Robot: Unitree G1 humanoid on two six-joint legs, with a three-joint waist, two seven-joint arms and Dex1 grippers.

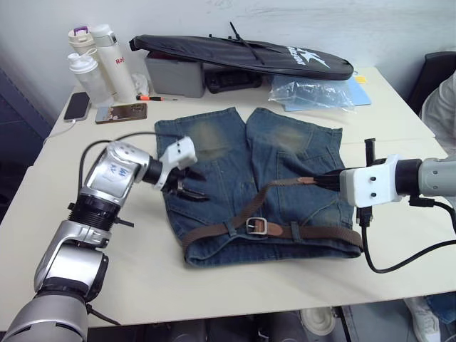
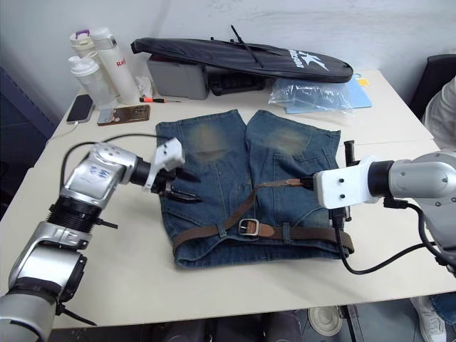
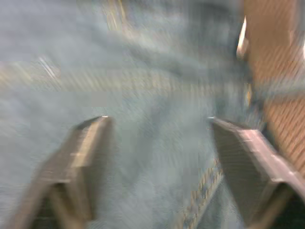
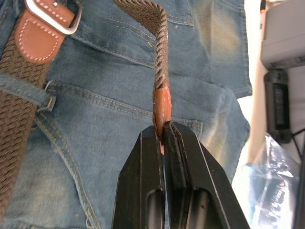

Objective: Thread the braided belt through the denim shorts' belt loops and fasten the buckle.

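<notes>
Belt [image 1: 313, 232] lies along the shorts' [image 1: 285, 178] waistband, at their near edge; from my seat I see it run under several loops [image 1: 295, 230], through the buckle [image 1: 256, 226], then climb diagonally across the denim to its tan tip [image 4: 162, 107]; my right tool [image 4: 164, 129] is closed on that tip, the two black fingers [image 4: 143, 167] pinched tight with the leather standing between them; in the right wrist view the braid arcs away from the tool toward the buckle [image 4: 50, 16], whose tan tab [image 4: 33, 40] sits beside a loop [image 4: 24, 90] crossing the strap; in the head views the right tool [image 1: 313, 180] hangs over the right leg of the shorts, just above the waistband, with the buckle off to its left and nearer me.

Left tool [image 1: 191, 184] is open, its fingers [image 1: 196, 196] spread apart and pointing over the left edge of the shorts; in the left wrist view I see both fingers [image 3: 90, 143] wide, with blurred denim [image 3: 157, 167] between and beyond them, and a brown band at one side, too blurred to name; I cannot tell whether the tool touches the cloth.

Beyond both tools, past the shorts' leg hems, lie a long black bag [image 1: 242, 53], a grey box [image 1: 174, 75] and a clear plastic bag [image 1: 313, 92]; beyond the left tool stand white bottles [image 1: 107, 60], with two phones [image 1: 121, 112] flat beside them.
</notes>
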